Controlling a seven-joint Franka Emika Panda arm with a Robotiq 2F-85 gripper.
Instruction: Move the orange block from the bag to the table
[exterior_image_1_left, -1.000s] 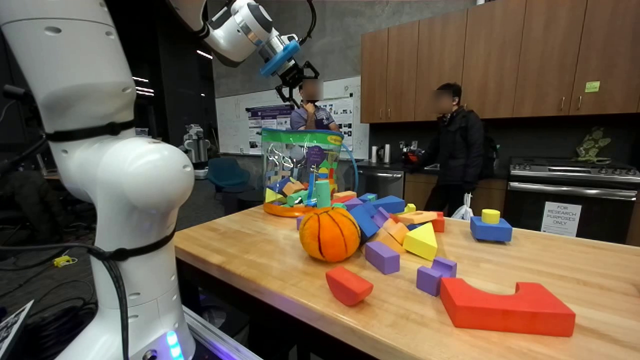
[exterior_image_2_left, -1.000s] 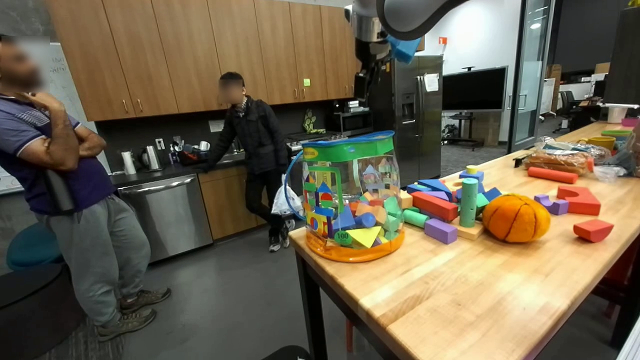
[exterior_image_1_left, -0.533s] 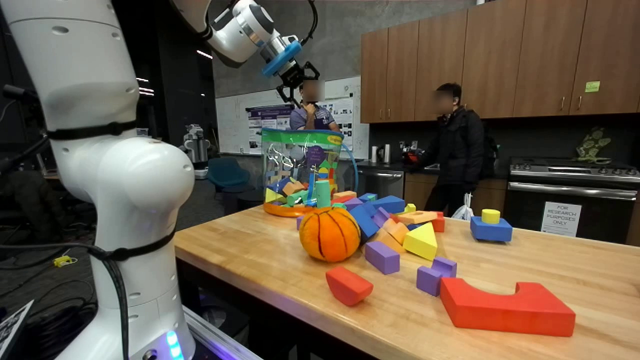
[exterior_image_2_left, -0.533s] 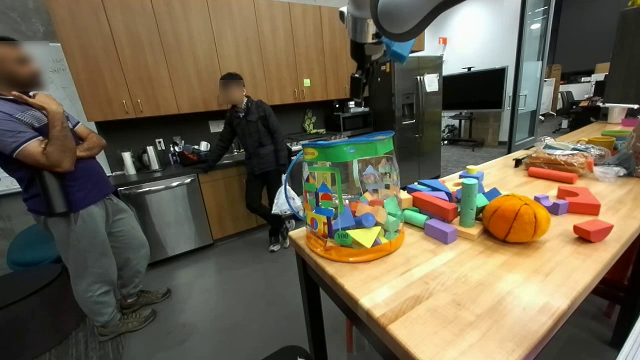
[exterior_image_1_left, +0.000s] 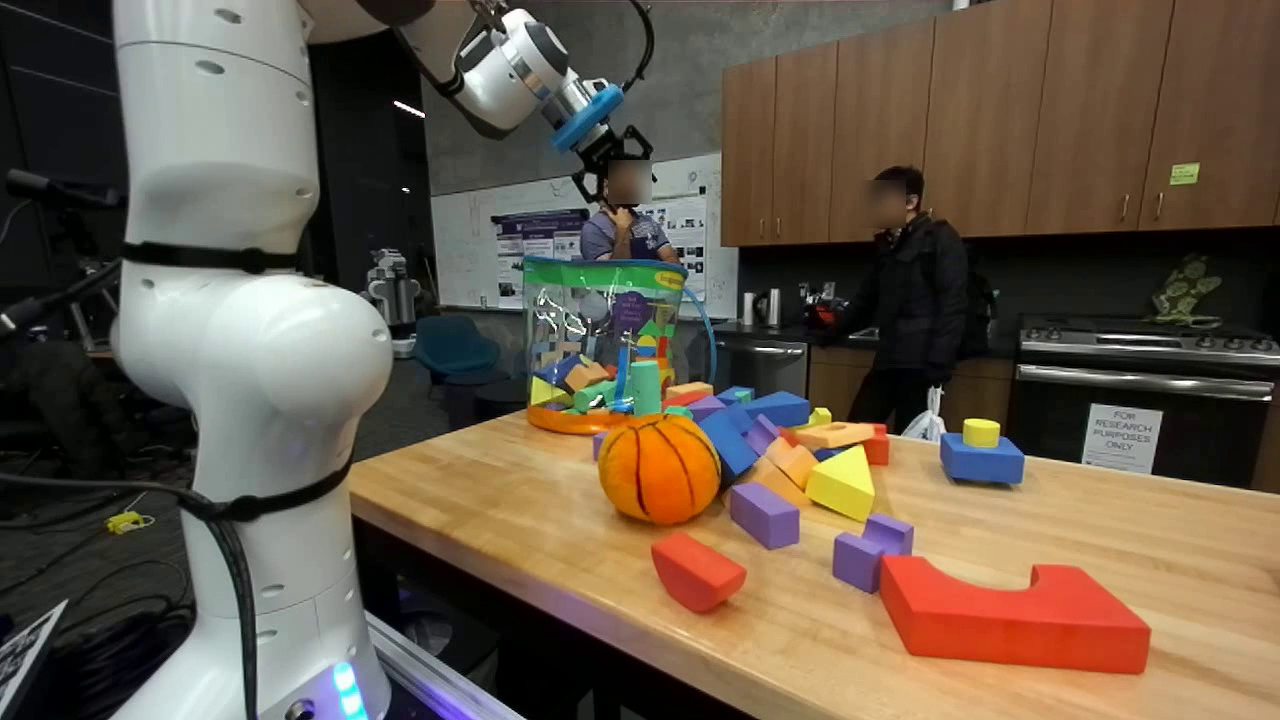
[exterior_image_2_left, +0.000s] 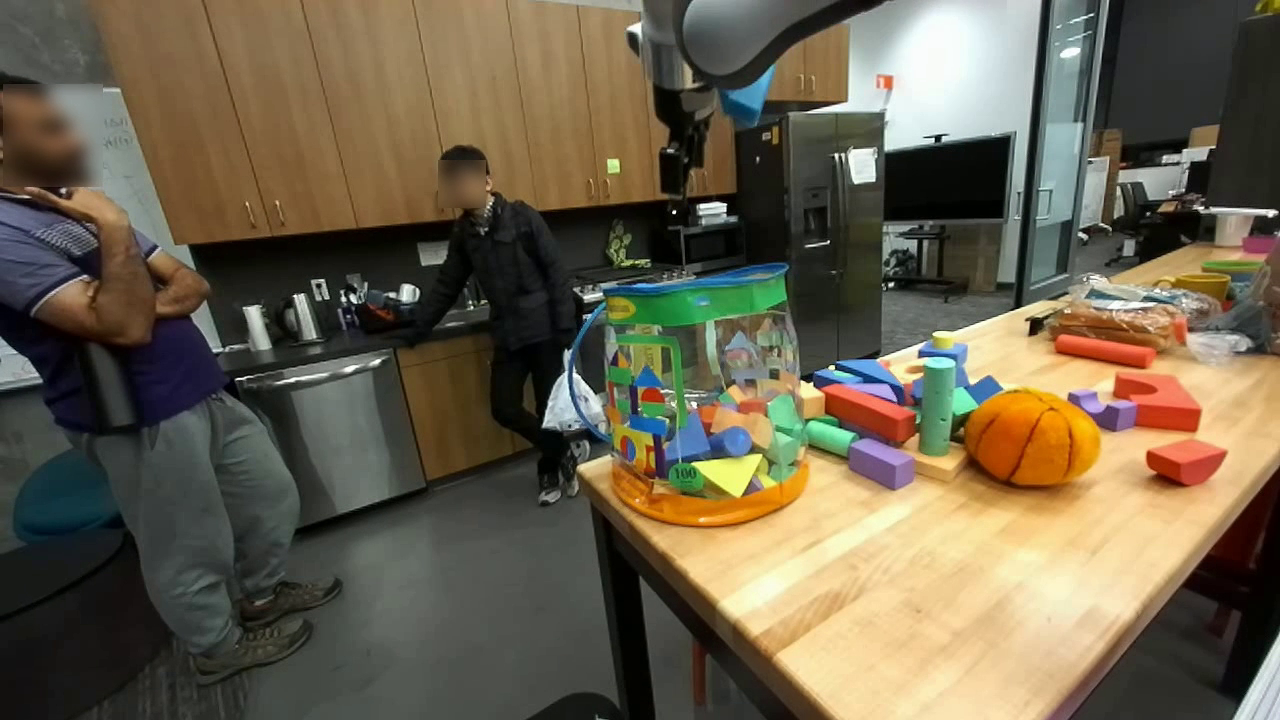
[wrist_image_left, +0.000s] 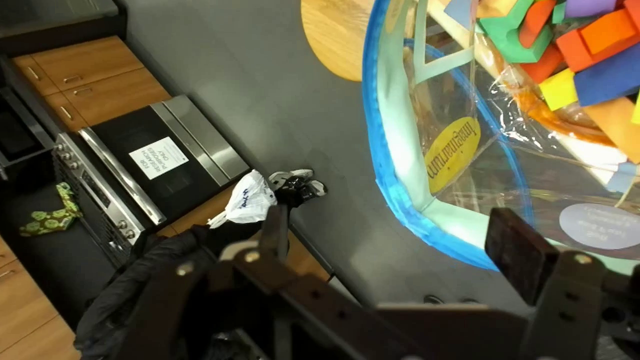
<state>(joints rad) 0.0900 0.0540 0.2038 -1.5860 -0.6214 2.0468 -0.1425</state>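
Note:
The see-through bag with a green band, blue rim and orange base stands on the light-wood table. It also shows in an exterior view, near the table's corner. The wrist view looks through its open top, past the blue rim, at the blocks inside. There an orange block lies against a red one, and a paler orange block lies lower, partly cut off. My gripper is open and empty above the bag. Its fingers are wide apart in the wrist view.
An orange ball and a pile of coloured blocks lie beside the bag. A green cylinder stands upright by the ball. Red blocks lie nearer. Two people stand behind; one wears a dark jacket.
My gripper has moved sideways over the bag, to the right in an exterior view and to the left in an exterior view. It has stayed open. The bag and blocks have not moved.

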